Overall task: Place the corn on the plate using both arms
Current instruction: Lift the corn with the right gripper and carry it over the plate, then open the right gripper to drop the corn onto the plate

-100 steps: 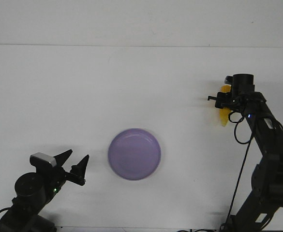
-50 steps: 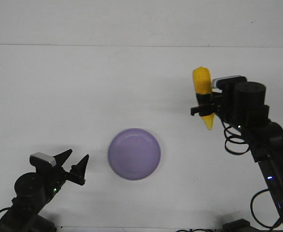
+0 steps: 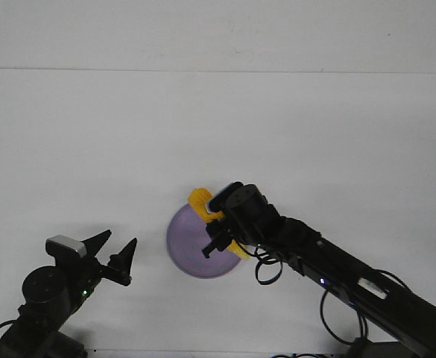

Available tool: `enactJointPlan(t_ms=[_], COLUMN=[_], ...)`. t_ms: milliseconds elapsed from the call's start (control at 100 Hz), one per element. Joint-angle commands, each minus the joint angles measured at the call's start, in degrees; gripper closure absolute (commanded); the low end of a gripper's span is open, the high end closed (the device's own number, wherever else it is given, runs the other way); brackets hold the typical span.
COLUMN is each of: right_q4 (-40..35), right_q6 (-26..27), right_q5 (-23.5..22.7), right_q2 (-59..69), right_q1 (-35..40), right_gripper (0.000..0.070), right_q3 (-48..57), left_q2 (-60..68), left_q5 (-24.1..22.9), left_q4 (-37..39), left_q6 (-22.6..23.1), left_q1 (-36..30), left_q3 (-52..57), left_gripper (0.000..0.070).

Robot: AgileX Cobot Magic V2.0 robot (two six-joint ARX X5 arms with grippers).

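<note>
The lavender plate (image 3: 184,242) lies on the white table at the front centre. My right gripper (image 3: 219,233) reaches in from the right and is shut on the yellow-orange corn (image 3: 201,201), holding it over the plate's right half. The arm hides most of the cob; only its upper end and a strip near the plate's right rim show. I cannot tell whether the corn touches the plate. My left gripper (image 3: 118,261) is open and empty, low at the front left, a short way left of the plate.
The right arm (image 3: 337,272) stretches across the front right of the table with looped cables hanging from it. The white table (image 3: 203,127) ends at a far edge below the back wall.
My right gripper lifted the corn from the far right of the table and carried it left and toward the front, to above the plate. The left arm has not moved.
</note>
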Motion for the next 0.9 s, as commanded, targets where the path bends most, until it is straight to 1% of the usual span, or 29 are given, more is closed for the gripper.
enactJointPlan(t_ms=[0,60,250,310,370,410,420,440,470,490,710,800,890], right_q4=[1.4,2.4,4.4,4.9,5.1,5.2,5.2,5.2,5.1,5.1,3.7,2.4,1.6], right_q6=[1.1,1.0,1.0,1.0,1.0,1.1,1.1,1.1,1.2,1.2,0.7,-0.7,-2.2], right_q5=[0.6,1.4,1.5,1.5,1.5,1.5,1.5,1.4,1.3,1.3,1.3,1.4,3.2], right_q2=[3.5,6.1,11.9,12.9,13.3,13.3,13.3,13.3,13.3,13.3,9.6,3.8,-3.6], right_q1=[1.3,1.9,2.4,2.4,2.4,2.4,2.4,2.4,2.5,2.5,2.3,1.9,1.6], right_gripper=[0.0532,0.0532,0.0531,0.0515,0.0433,0.0335,0.0323,0.0269,0.0220,0.0200,0.0195,0.0195,0.0195], right_q3=[0.4,0.4,0.4,0.4,0.4,0.4,0.4,0.4,0.4,0.4,0.7,0.9,0.9], left_q2=[0.0,0.0,0.0,0.0,0.0,0.0,0.0,0.0,0.0,0.0,0.0,0.0,0.0], left_q5=[0.0,0.0,0.0,0.0,0.0,0.0,0.0,0.0,0.0,0.0,0.0,0.0,0.0], left_q4=[0.7,0.7,0.7,0.7,0.7,0.7,0.7,0.7,0.7,0.7,0.7,0.7,0.7], left_q6=[0.6,0.6,0.6,0.6,0.6,0.6,0.6,0.6,0.6,0.6,0.6,0.6,0.6], left_q1=[-0.2,-0.2,-0.2,-0.2,-0.2,-0.2,-0.2,-0.2,-0.2,-0.2,-0.2,-0.2,-0.2], left_q3=[0.6,0.6,0.6,0.6,0.6,0.6,0.6,0.6,0.6,0.6,0.6,0.6,0.6], left_gripper=[0.0237,0.0237,0.0237,0.0237,0.0237,0.0237,0.0237,0.0237,0.0237,0.0237,0.0237,0.0237,0.0237])
